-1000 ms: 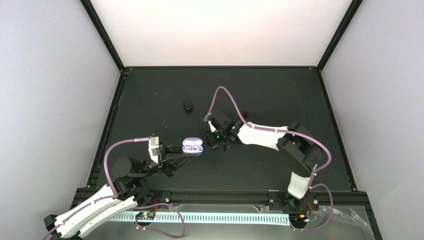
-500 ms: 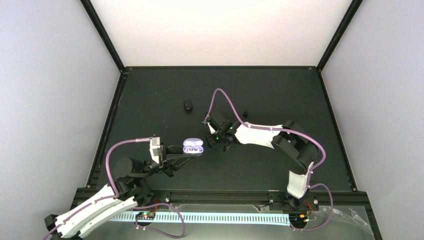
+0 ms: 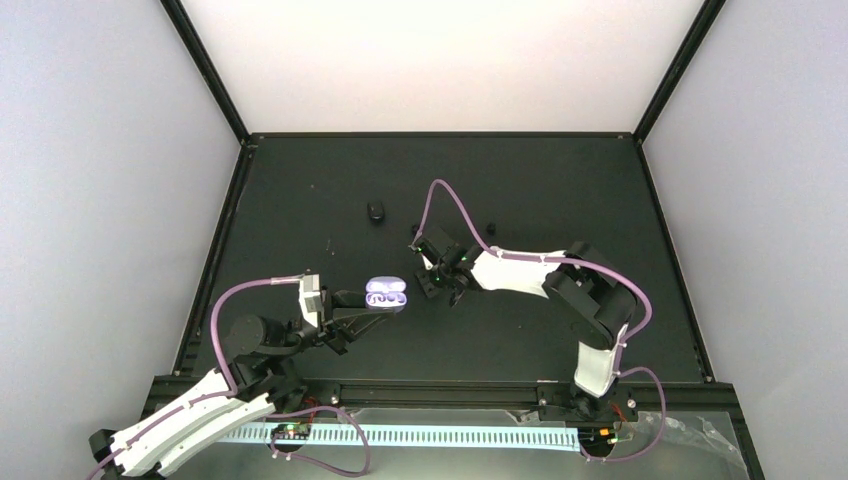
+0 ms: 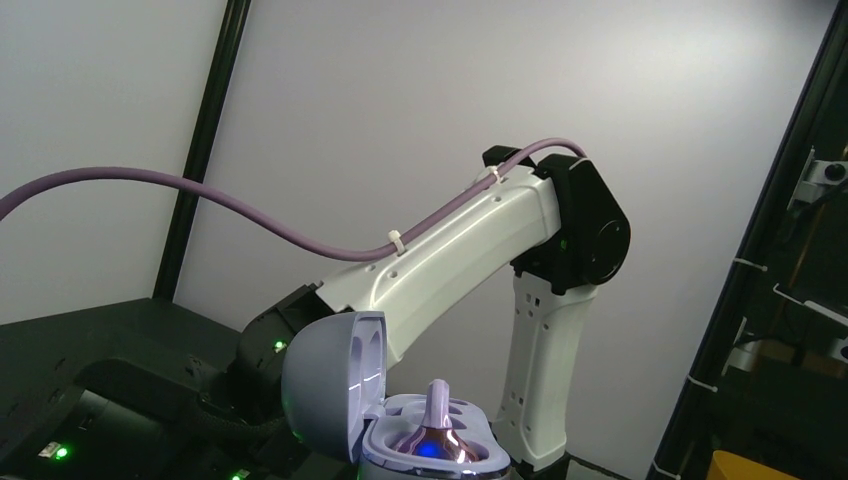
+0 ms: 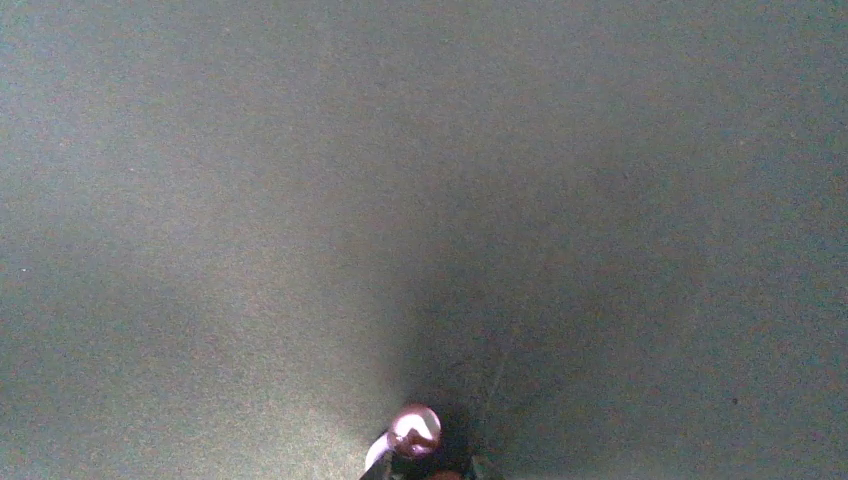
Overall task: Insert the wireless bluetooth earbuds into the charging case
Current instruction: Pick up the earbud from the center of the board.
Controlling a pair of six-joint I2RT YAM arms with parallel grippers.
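- Two arms work over the black table [image 3: 560, 180]; the landmark is the open lilac charging case [image 3: 386, 294].
- The left gripper [image 3: 364, 301] is clamped on the charging case and grips it from the case's near-left side.
- In the left wrist view the case lid [image 4: 335, 395] is hinged up on the left of the tray.
- One lilac earbud [image 4: 436, 408] stands stem-up in the case's tray, with a blue light glowing below it.
- The right gripper [image 3: 438, 283] is just right of the case, not touching it, and points down at the table.
- In the right wrist view the purple-and-white earbud [image 5: 414, 430] sits right at the fingertips, at the bottom edge of the picture.
- The tips are mostly cut off there, so I cannot tell whether the right jaws are clamped on that bud or still apart.
- A black pebble-shaped object [image 3: 376, 211] lies on the table beyond the case, well apart from it.
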